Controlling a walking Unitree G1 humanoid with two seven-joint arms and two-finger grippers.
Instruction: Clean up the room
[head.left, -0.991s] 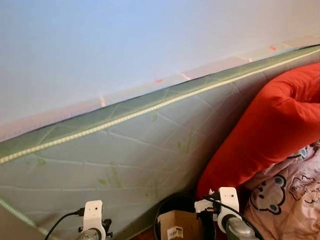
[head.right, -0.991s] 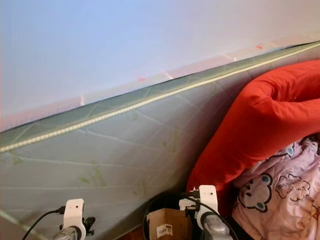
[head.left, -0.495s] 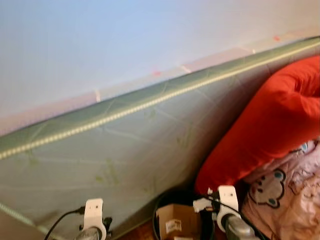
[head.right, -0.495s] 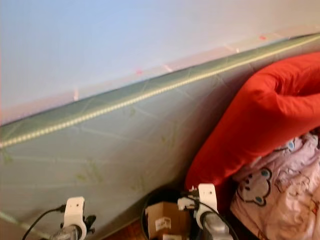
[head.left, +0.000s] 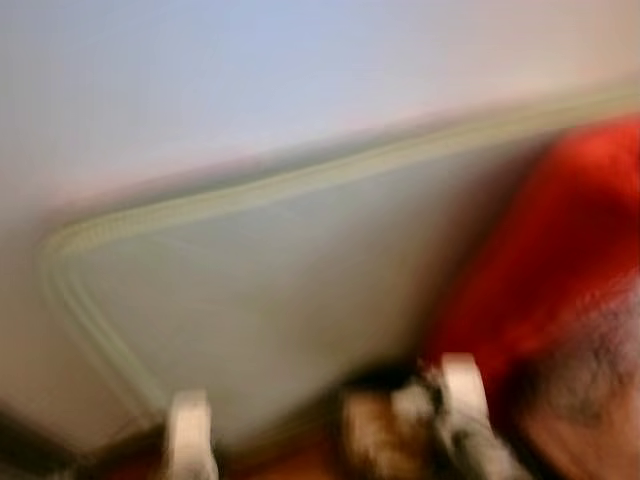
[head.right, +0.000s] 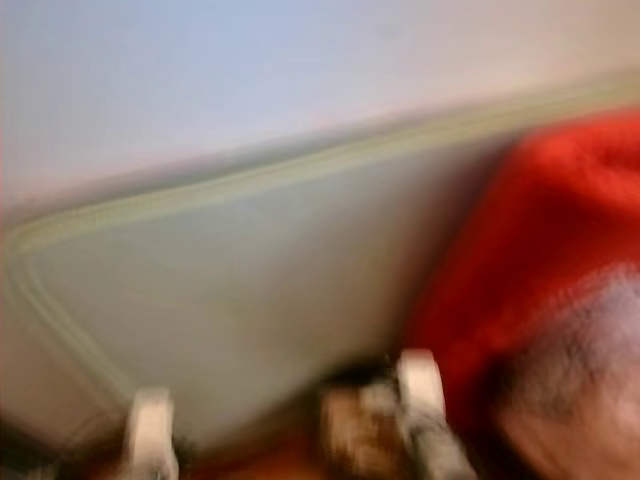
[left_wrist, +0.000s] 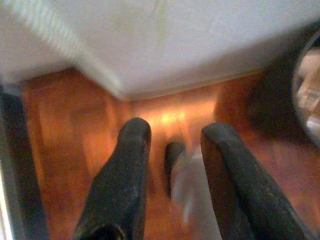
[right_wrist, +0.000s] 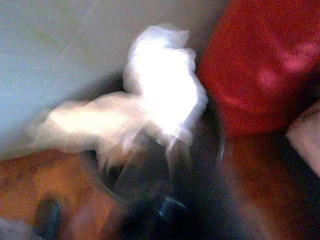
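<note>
Camera swung since a second ago: mattress corner now in frame, everything smeared, so robot is turning, not the objects.

Crumpled white tissue wad (right_wrist: 160, 95) is clamped in the right gripper (right_wrist: 162, 150), fingers closed on it, hanging right above the round black bin (right_wrist: 212, 145). Bin sits on the orange wood floor (left_wrist: 65, 130) between the pale green quilted mattress (head.left: 300, 280) and the red pillow (head.left: 560, 260).

Left gripper (left_wrist: 175, 165): fingers spread, empty, low over floor beside the mattress edge.

Key relation: bin mouth lies straight below the tissue, right arm nearer. Release looks due next.
</note>
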